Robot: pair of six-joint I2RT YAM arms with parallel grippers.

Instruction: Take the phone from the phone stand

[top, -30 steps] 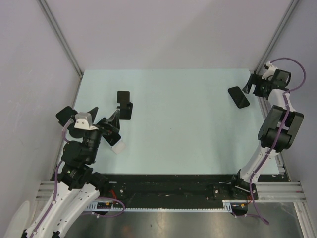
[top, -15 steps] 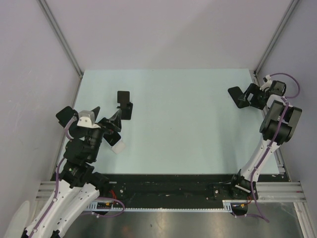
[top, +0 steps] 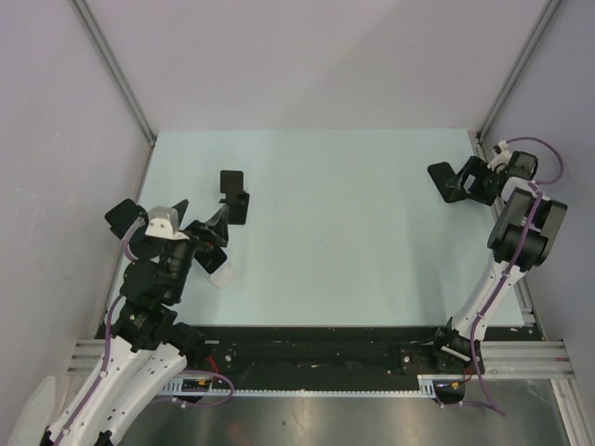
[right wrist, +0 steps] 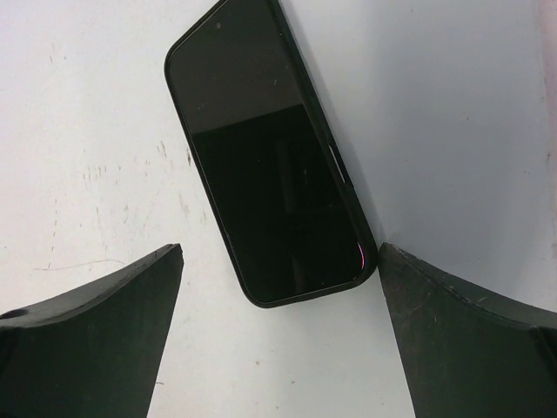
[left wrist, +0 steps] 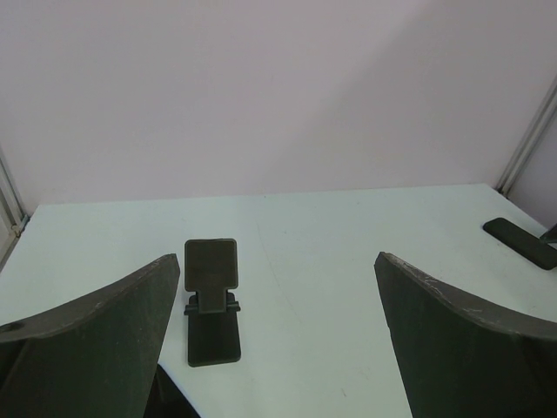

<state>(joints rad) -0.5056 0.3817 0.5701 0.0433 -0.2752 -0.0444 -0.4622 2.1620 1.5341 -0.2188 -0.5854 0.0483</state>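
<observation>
The black phone (top: 447,181) lies flat on the pale table at the far right; it fills the middle of the right wrist view (right wrist: 268,161), screen up, and shows small in the left wrist view (left wrist: 520,242). The black phone stand (top: 232,196) stands bare at the far left, also in the left wrist view (left wrist: 211,300). My right gripper (top: 473,179) is open right beside the phone's near end, its fingers (right wrist: 104,322) apart and off the phone. My left gripper (top: 216,243) is open and empty, a short way in front of the stand.
A metal frame post (top: 509,79) and the right wall stand close behind the right gripper. The table's back edge (top: 307,132) meets the rear wall. A white piece (top: 221,273) sits under the left gripper.
One second ago the right gripper stood higher and further right of the phone; it has come down and in toward the phone's end. The left arm has barely shifted.
</observation>
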